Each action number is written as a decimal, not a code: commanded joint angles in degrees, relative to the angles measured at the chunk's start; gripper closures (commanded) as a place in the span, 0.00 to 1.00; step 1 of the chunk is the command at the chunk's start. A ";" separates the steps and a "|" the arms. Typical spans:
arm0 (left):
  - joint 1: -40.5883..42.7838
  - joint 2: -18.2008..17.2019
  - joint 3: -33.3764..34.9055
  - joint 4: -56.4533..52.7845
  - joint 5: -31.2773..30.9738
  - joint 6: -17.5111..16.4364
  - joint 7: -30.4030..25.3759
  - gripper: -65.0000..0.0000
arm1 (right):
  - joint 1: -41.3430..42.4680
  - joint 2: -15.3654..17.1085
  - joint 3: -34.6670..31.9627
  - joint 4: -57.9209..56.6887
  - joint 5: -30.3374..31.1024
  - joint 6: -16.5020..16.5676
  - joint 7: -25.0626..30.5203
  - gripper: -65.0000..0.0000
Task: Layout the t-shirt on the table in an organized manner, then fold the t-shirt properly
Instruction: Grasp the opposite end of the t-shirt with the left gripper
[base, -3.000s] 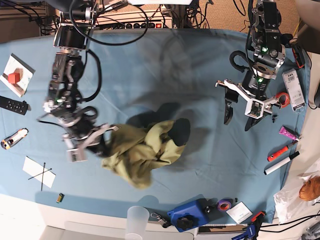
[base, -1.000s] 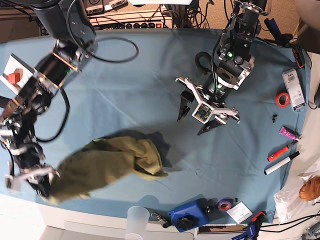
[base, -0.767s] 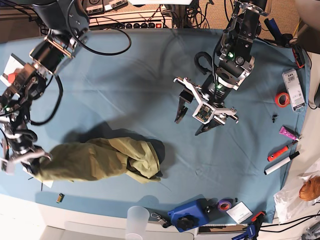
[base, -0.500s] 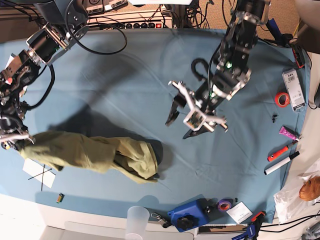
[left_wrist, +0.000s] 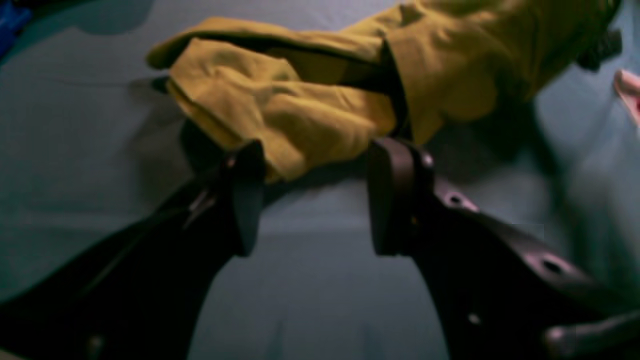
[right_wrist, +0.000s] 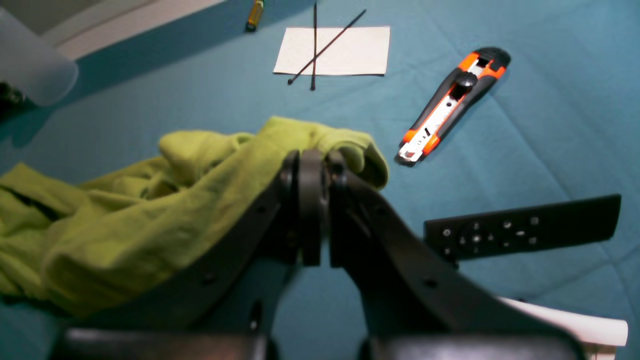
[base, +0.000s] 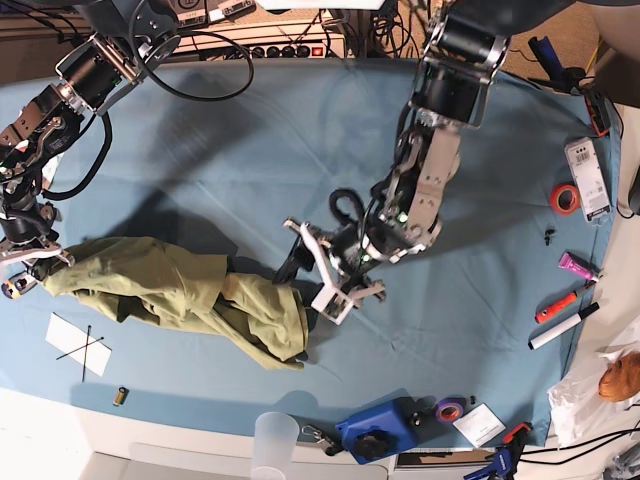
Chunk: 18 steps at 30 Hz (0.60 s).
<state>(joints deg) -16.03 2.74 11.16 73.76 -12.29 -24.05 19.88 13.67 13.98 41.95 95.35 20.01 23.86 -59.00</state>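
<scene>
The olive-green t-shirt (base: 190, 300) lies bunched and stretched in a long band across the left half of the table (base: 250, 130). My right gripper (base: 38, 262) is shut on the shirt's left end, and in the right wrist view the right gripper (right_wrist: 310, 167) pinches a fold of the t-shirt (right_wrist: 150, 215). At the shirt's right end my left gripper (base: 312, 288) stands open. In the left wrist view the left gripper (left_wrist: 315, 200) straddles the near edge of the t-shirt (left_wrist: 300, 100), which hangs just at the fingertips (left_wrist: 245, 200).
An orange utility knife (right_wrist: 450, 110), a black remote (right_wrist: 520, 227) and white paper with black ties (right_wrist: 335, 50) lie by the right gripper. A translucent cup (base: 275, 440) and blue object (base: 380, 430) sit at the front edge. Markers (base: 565, 320) and red tape (base: 565, 198) lie far right.
My right gripper has pulled the shirt's end to the left and farther from the front edge, drawing the cloth out. The left arm has swung down to the shirt's right end, its jaws slightly narrower.
</scene>
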 joint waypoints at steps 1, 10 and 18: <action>-2.58 1.09 -0.04 -0.35 -1.33 0.48 -1.42 0.53 | 1.22 1.11 0.04 0.92 0.92 0.44 1.55 1.00; -10.12 3.02 -0.04 -11.58 -1.64 6.73 -1.40 0.53 | 1.22 1.11 0.04 0.92 0.94 0.96 1.55 1.00; -16.11 3.26 -0.07 -24.70 -1.92 6.12 -1.51 0.53 | 1.22 1.11 0.04 0.92 0.94 0.96 1.53 1.00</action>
<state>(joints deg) -30.04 5.34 11.16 48.01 -13.34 -17.54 19.73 13.67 13.98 41.95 95.35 19.99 24.64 -59.13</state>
